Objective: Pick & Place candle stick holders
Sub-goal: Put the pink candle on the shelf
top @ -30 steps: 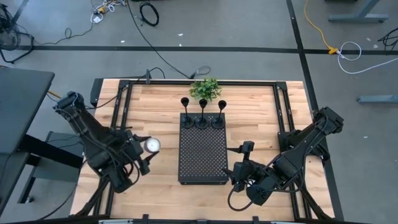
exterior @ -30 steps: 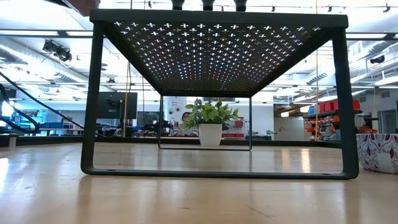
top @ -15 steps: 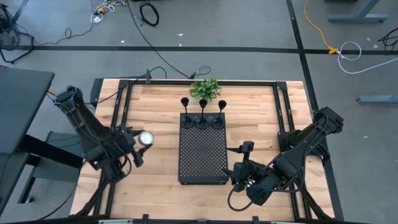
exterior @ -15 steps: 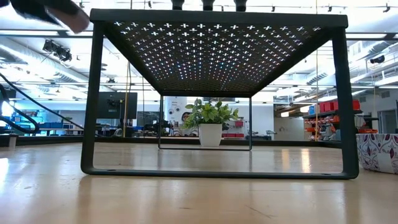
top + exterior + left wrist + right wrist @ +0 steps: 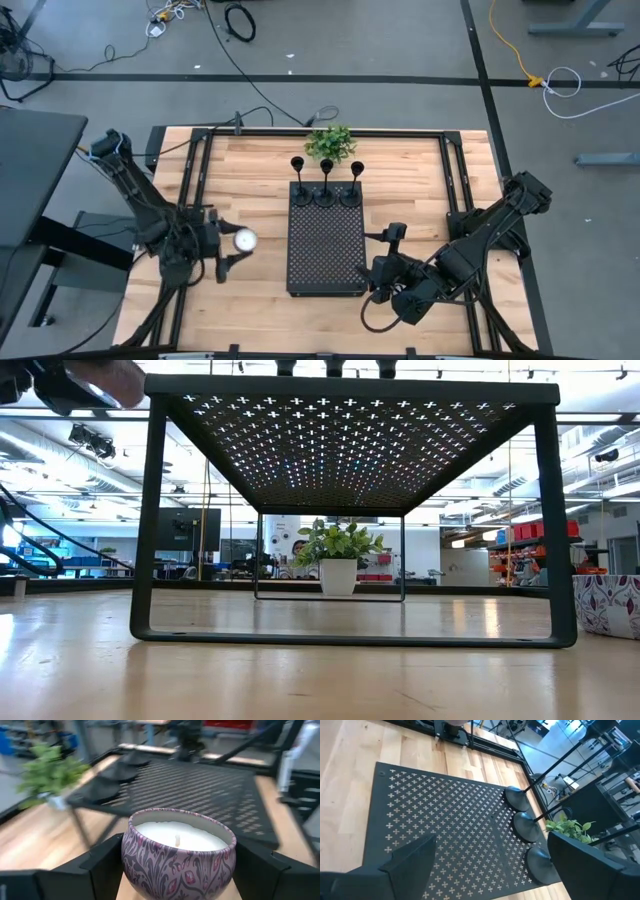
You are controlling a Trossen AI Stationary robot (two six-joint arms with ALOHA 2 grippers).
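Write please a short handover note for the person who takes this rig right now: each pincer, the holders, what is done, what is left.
Left pincer: shut on a patterned tin candle, held left of the black perforated stand.
Right pincer: open, empty, at the stand's right front corner.
Three candle stick holders: upright in a row on the stand's far edge, in front of the small plant.
Done: no holder gripped yet.
Left: pick and place the holders; the destination is unclear.

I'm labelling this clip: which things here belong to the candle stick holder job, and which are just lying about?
Job: three candle stick holders standing at the far end of the black perforated tray.

Lying about: potted plant; patterned tin candle between the left gripper's fingers.
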